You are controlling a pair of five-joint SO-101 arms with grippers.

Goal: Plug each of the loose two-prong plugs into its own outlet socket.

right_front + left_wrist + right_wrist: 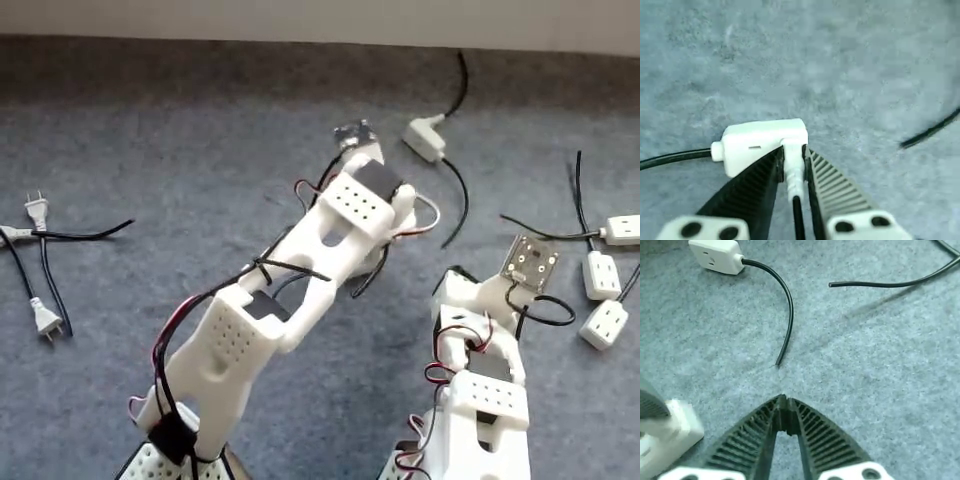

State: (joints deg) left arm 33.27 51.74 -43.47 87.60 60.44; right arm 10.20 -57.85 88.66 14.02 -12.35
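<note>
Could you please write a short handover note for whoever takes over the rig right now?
Left gripper: shut on a white plug that meets a socket; whether it is fully seated cannot be told.
Right gripper: shut, empty, over the carpet.
Three loose plugs lie at the left of the high view, three spare sockets at the right.
Done: one pair, perhaps also the one in the left gripper.
Left: check that pair, then plug in the three loose plugs.

the high camera looks down from afar over both arms (pixel 300 260) (pixel 480 390); the wrist cameras sit close above the carpet (pixel 150 150), facing along the left gripper (pixel 794 152) and the right gripper (pixel 786 402). the high and left wrist views share a white socket (pixel 425 138) (pixel 760 142).
</note>
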